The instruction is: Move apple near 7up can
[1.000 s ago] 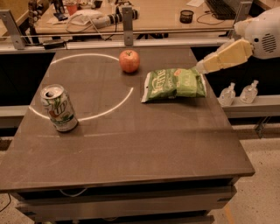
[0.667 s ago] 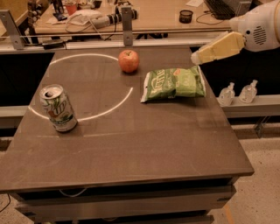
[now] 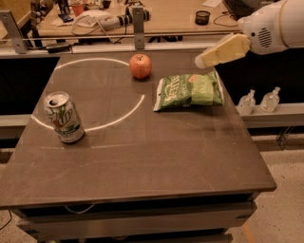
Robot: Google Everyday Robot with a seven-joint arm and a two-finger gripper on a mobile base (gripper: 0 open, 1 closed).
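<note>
The red-orange apple (image 3: 140, 66) sits at the far middle of the dark table (image 3: 142, 161). The 7up can (image 3: 63, 117), silver-white and green, stands upright at the left side of the table, well apart from the apple. My gripper (image 3: 199, 61) comes in from the upper right on a white arm (image 3: 278, 26). Its cream-coloured fingers (image 3: 222, 50) point left and down, above the far right of the table, to the right of the apple and clear of it.
A green crinkled chip bag (image 3: 189, 90) lies flat right of the apple, just below the gripper. A white circular line (image 3: 118, 118) is painted on the table. Two small clear bottles (image 3: 259, 100) stand on a ledge at right. A cluttered desk (image 3: 166, 14) is behind.
My gripper and arm have moved farther back and to the left, from beside the chip bag to above its far edge, closer to the apple. The apple, can and bag have not moved.
</note>
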